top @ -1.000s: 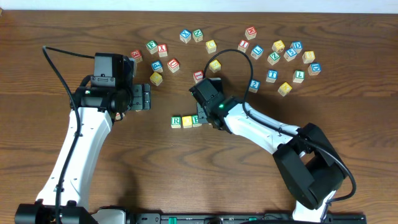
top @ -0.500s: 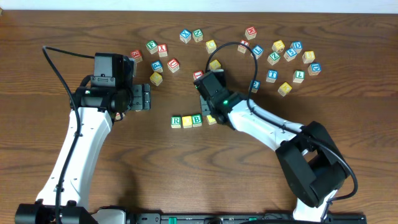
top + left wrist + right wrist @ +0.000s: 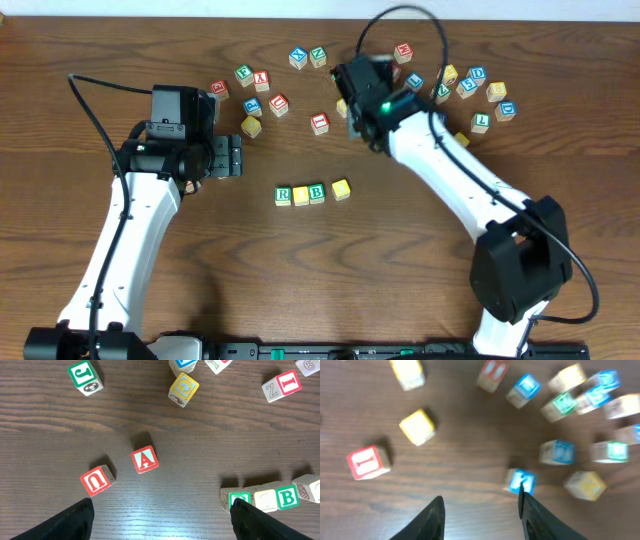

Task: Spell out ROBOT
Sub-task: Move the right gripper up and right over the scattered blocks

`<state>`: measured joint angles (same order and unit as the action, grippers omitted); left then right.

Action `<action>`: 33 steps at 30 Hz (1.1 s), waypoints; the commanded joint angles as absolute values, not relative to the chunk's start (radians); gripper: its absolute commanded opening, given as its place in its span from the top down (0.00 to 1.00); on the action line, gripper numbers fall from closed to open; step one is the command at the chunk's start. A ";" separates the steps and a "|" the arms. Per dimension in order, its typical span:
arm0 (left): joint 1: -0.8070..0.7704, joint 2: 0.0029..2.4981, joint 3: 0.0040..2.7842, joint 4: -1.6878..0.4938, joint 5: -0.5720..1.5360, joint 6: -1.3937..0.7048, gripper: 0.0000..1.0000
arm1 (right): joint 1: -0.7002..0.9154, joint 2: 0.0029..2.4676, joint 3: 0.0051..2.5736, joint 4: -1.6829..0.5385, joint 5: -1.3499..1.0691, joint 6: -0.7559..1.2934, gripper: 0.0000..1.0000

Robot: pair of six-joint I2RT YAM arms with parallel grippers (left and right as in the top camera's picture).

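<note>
**Overhead.** Near the middle of the table a row is being built. The R cube, a yellow-topped cube and the B cube touch side by side. A second yellow-topped cube sits at their 3 o'clock end, just apart and slightly turned. The row reads R, blank, B, blank, so the yellow tops probably stand in for the two O's, and only the T is missing. The right tool is at 1 o'clock from the row, over the loose scatter, most likely to fetch that last letter. The left tool sits at 10 o'clock from the row, clear of the work. A red I and a green L can be read among the spares.

**Left wrist.** The left tool is spread wide and holds nothing. Readable letters are a green J, a red A, a red U and the green B at 3 o'clock. One finger covers the R.

**Right wrist.** This view is blurred. The right tool is partly spread and empty. A blue-lettered cube lies just beyond one fingertip, but its character cannot be read. I cannot pick out the T cube among the blue-lettered cubes at 1 to 2 o'clock.
</note>
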<state>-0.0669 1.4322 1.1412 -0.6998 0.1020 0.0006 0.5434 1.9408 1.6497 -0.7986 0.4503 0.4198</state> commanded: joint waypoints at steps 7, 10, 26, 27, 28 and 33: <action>-0.062 1.422 1.147 -0.703 0.093 0.003 0.14 | 0.527 1.949 1.753 -0.844 0.532 0.403 0.56; -0.062 1.422 1.147 -0.703 0.093 0.003 0.14 | 0.523 1.949 1.753 -0.860 0.533 0.453 0.57; -0.062 1.422 1.147 -0.704 0.094 0.003 0.14 | 0.477 1.949 1.753 -0.876 0.533 0.523 0.56; -0.062 1.422 1.147 -0.704 0.094 0.003 0.14 | 0.474 1.949 1.753 -0.885 0.533 0.528 0.56; -0.062 1.422 1.147 -0.704 0.094 0.003 0.14 | 0.472 1.949 1.753 -0.897 0.533 0.541 0.56; -0.062 1.422 1.147 -0.704 0.094 0.003 0.14 | 0.454 1.949 1.753 -0.957 0.548 0.624 0.57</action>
<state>-0.0669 1.4322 1.1412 -0.7002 0.1017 0.0006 0.4728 1.9408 1.7363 -0.9421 0.5148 0.5522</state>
